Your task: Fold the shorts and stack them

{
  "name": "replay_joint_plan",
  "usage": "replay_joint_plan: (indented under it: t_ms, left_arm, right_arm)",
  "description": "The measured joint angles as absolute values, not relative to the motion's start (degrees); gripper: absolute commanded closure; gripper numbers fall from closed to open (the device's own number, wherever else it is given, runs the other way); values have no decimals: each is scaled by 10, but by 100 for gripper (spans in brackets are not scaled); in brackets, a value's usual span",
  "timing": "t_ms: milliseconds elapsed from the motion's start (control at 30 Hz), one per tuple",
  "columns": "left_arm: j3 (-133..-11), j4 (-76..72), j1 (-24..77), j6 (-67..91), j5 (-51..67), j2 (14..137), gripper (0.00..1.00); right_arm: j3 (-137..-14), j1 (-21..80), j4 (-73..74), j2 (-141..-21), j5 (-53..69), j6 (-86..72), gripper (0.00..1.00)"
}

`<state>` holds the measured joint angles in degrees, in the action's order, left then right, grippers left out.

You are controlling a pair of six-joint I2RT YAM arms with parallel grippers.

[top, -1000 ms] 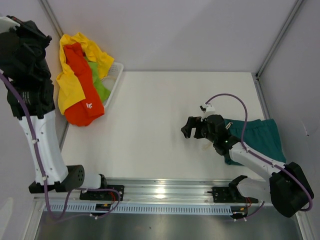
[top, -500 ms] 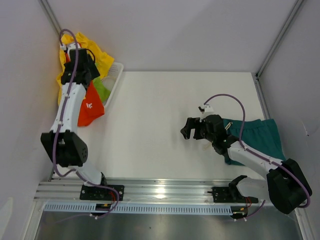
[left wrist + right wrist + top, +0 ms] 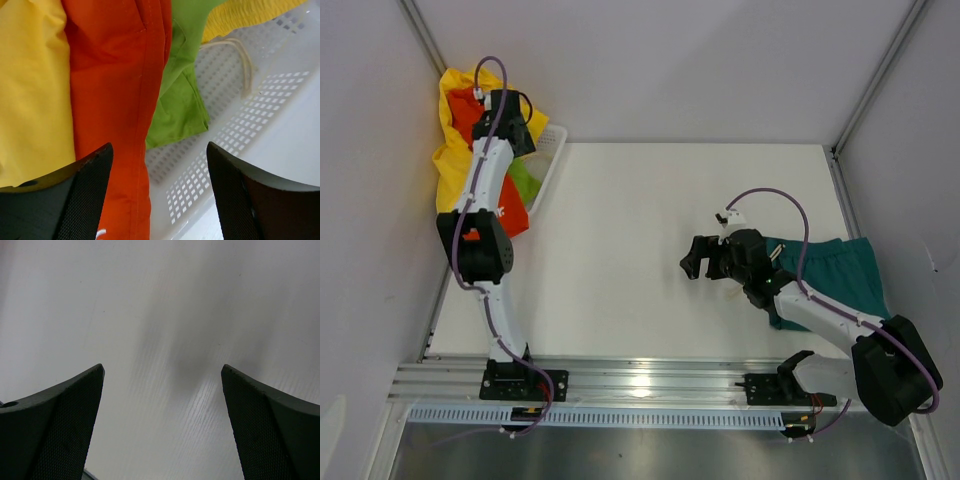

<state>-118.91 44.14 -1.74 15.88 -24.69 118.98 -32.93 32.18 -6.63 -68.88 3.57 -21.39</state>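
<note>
Orange-red shorts (image 3: 115,100), small white logo (image 3: 101,233) unreadable, white basket (image 3: 240,115)

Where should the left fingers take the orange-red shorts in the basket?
Likely the seamed edge of the orange-red shorts, beside the lime green shorts, from above at a slant: that edge overlaps the green pair, and the open left gripper hangs right over it.

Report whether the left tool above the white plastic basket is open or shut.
Open: the left tool has its black fingers wide apart, empty, over orange-red fabric shorts.
</note>
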Motion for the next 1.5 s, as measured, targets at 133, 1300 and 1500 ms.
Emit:
replay_joint_plan:
  t_ms: [133, 1300, 1500]
  left_arm:
    - [-1235, 472, -25, 159, -254, 1246, 24]
    - [-1196, 472, -66, 159, -217, 1115, 100]
    - [-1185, 499, -56, 148, -189, 1143, 67]
  right_arm:
    - [-329, 322, -67, -691, 37, -214, 1]
    - [-330, 322, -67, -692, 37, -214, 0]
    - [-330, 322, -67, -692, 37, -214, 1]
